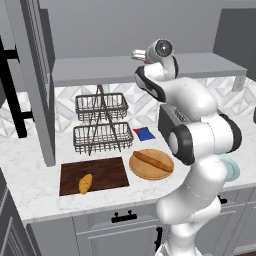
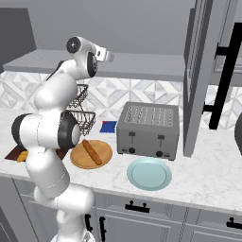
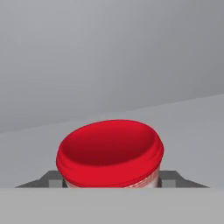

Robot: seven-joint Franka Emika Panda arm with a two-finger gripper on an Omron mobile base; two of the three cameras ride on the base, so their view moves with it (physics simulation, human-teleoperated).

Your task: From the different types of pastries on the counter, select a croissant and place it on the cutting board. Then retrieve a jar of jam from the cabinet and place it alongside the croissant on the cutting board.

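Above, the arm reaches up to the cabinet shelf (image 1: 100, 70), where the pincer (image 3: 112, 183) sits with one dark finger (image 3: 52, 179) on either side of the jar of jam (image 3: 110, 153); whether the fingers press the jar cannot be told. Below, the croissant (image 1: 85, 183) lies on the cutting board (image 1: 100, 170) on the bench (image 1: 30, 185), beside a round board (image 1: 151, 165) carrying a long roll (image 1: 152, 160).

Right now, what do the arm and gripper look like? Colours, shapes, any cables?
Arm: glossy white rounded links, bulbous segments, dark grey-black joint bands, and a round dark cap at the wrist. No cables or markings visible. Gripper: small, dark grey blocky finger tips.
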